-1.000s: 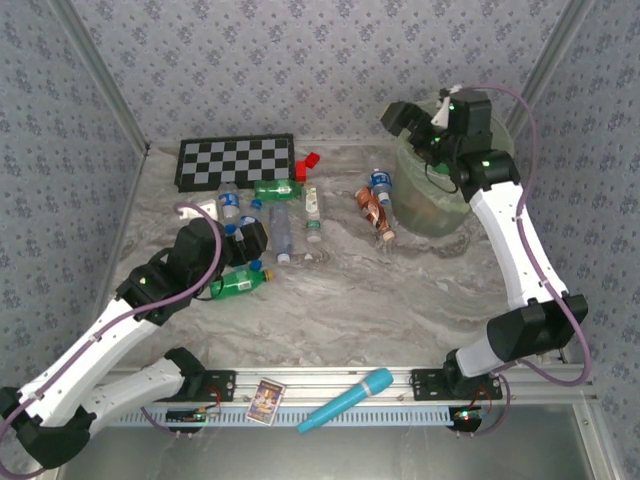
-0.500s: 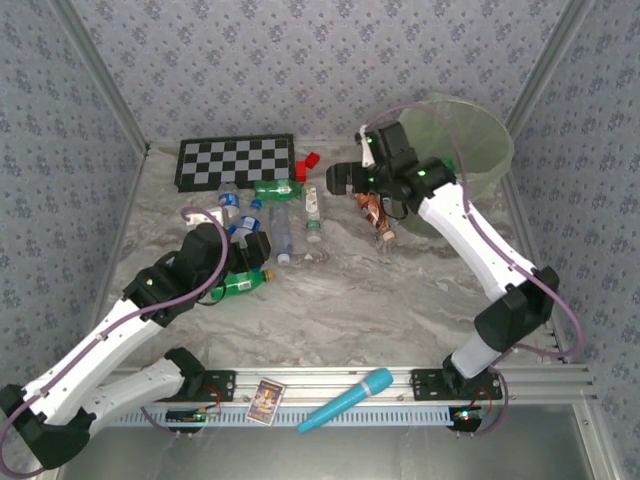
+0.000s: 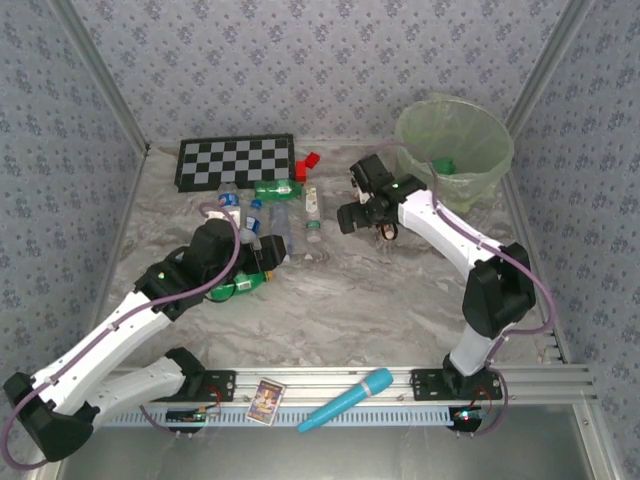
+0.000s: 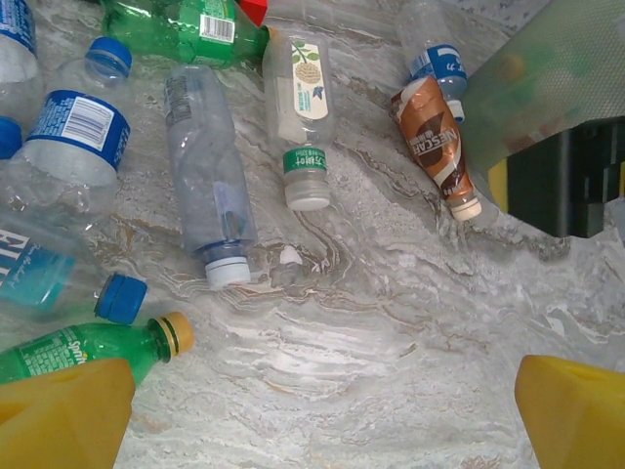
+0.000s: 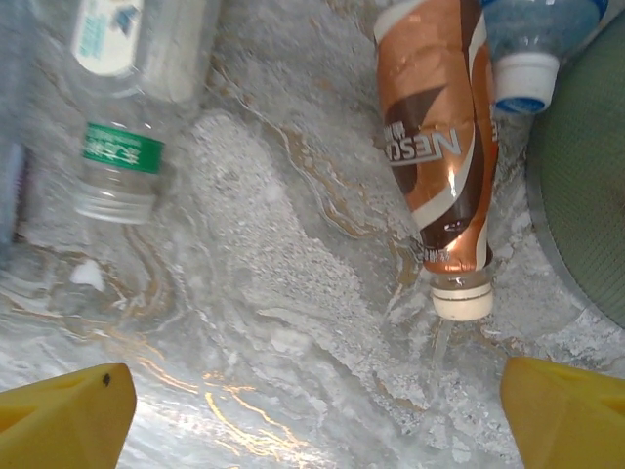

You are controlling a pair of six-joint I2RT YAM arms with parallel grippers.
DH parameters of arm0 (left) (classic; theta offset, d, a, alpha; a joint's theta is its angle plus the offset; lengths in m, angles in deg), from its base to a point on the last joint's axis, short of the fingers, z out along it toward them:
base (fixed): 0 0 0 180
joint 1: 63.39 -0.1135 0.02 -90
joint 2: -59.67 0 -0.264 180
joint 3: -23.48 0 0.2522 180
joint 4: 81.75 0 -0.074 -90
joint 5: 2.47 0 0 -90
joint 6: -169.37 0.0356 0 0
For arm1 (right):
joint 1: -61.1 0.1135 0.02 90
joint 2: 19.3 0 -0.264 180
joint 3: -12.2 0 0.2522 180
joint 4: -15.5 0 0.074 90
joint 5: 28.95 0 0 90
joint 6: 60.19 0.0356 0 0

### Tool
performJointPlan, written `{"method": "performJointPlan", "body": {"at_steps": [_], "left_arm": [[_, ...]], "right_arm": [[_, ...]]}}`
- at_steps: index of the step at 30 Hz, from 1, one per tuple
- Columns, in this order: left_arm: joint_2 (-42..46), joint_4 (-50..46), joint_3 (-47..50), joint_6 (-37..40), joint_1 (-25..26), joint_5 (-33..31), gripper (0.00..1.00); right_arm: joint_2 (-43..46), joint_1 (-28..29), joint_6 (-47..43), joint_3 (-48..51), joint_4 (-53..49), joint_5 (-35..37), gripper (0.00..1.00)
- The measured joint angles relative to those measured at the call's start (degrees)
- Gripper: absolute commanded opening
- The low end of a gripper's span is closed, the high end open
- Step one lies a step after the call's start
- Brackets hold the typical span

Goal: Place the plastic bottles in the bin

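Most of the plastic bottles [image 3: 275, 210] are lying loose in a heap on the left-middle of the bench [image 3: 400, 300]. A brown bottle [image 5: 439, 166] and a blue-capped clear bottle [image 5: 527, 39] are off on their own, right at the foot of the bin [image 3: 500, 150]. Something green sits inside the bin, probably a bottle already dropped.

A second ago the right end effector [image 5: 312, 420] was up over the bin. Now it's swung back down and hangs over the brown bottle, fingers spread wide, nothing in them. So one drop looks done and the brown one is likely next. The left end effector [image 4: 317, 415] has crept forward over the green bottle [image 4: 88, 347], also released and empty.

Room-wise, the brown bottle's cap end points into bare bench, but the bin wall is just beside it, so not much slack on that side. The middle and front of the bench are wide open.
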Motion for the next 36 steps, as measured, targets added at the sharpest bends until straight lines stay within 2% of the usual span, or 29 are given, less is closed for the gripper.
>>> {"method": "performJointPlan", "body": {"at_steps": [14,24,36], "left_arm": [[-0.79,0.17,-0.7,0.98,-0.02,0.15,1.0],[-0.85,-0.07,-1.16,1.18,-0.02,0.13,1.0],[-2.16,-0.09,-2.78,1.88,-0.02,0.13,1.0]], "right_arm": [[-7.63,-0.24,-1.49,3.04,3.17,5.05,0.9],[-10.43,-4.42,-2.47,3.02,6.21,4.46,0.89],[-16.0,-5.79,-2.73,3.02,7.8,2.62,0.86]]}}
